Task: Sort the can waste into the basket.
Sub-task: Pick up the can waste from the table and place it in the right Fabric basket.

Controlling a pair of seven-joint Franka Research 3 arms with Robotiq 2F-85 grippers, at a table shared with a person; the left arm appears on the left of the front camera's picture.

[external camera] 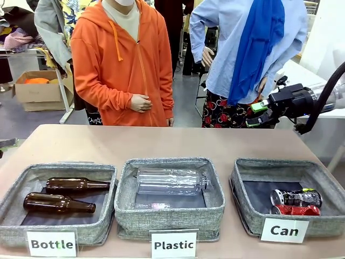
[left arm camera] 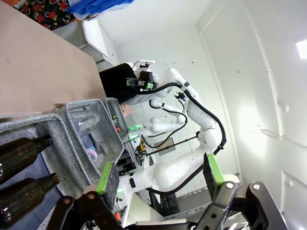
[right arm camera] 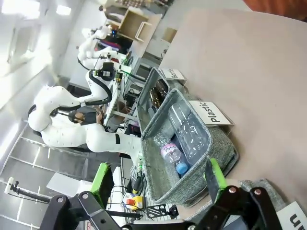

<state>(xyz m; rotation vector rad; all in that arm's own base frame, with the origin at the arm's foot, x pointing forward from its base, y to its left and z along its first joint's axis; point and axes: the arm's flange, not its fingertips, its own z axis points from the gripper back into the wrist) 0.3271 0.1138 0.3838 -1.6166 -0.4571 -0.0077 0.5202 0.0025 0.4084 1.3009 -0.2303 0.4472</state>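
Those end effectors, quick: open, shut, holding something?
Left end effector: open, holding nothing.
Right end effector: open, holding nothing.

The right gripper (external camera: 257, 114) is black and blocky, with bright green pads on its fingers and a thick black cable looping off behind it, above the basket (external camera: 245, 178) labelled "Can". In the left wrist view the left gripper (left arm camera: 160, 175) shows the same green pads on black linkage with silver screws. Beyond the basket, a person wears an orange zip hoodie (external camera: 116, 65) (drawstrings hanging).
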